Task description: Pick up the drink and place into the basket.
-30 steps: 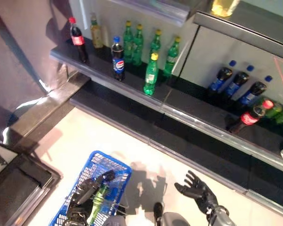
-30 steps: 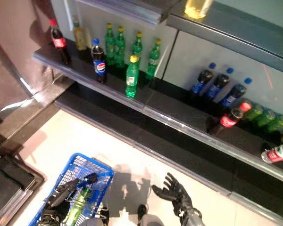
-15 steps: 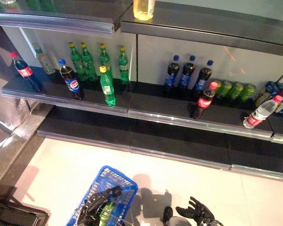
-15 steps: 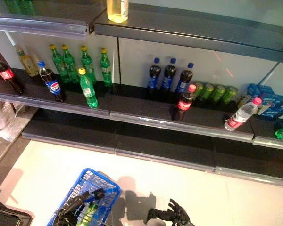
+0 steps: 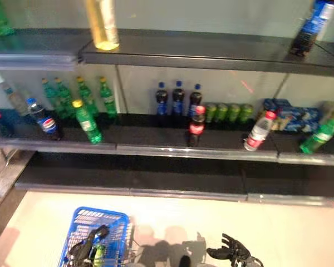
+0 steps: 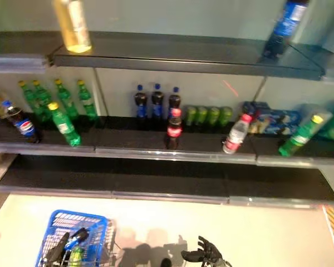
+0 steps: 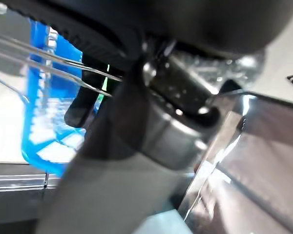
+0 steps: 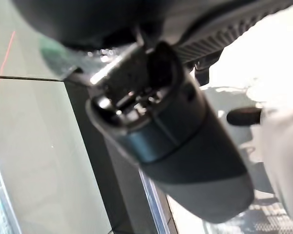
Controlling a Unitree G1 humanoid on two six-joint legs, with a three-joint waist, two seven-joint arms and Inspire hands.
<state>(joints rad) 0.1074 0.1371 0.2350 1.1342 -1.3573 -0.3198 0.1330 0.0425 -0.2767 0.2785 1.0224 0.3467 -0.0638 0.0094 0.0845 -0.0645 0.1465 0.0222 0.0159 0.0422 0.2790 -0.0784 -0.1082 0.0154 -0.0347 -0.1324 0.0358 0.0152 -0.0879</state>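
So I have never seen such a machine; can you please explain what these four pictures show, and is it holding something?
It is a humanoid robot facing a shop shelf of drink bottles. The two wide pictures come from cameras in its head, looking down. The two close, dark ones come from cameras on its wrists. Its left hand is at a blue basket on the floor, with a green bottle beside it in the basket; its grip is unclear. Its right hand is open and empty.

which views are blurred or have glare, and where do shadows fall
Left eye view: bottles on the shelf look soft and smeared; shadows fall on the floor beside the blue basket and right hand. Left wrist view: bright washed-out patch behind the basket. Right wrist view: out-of-focus bulk, glare at one side.
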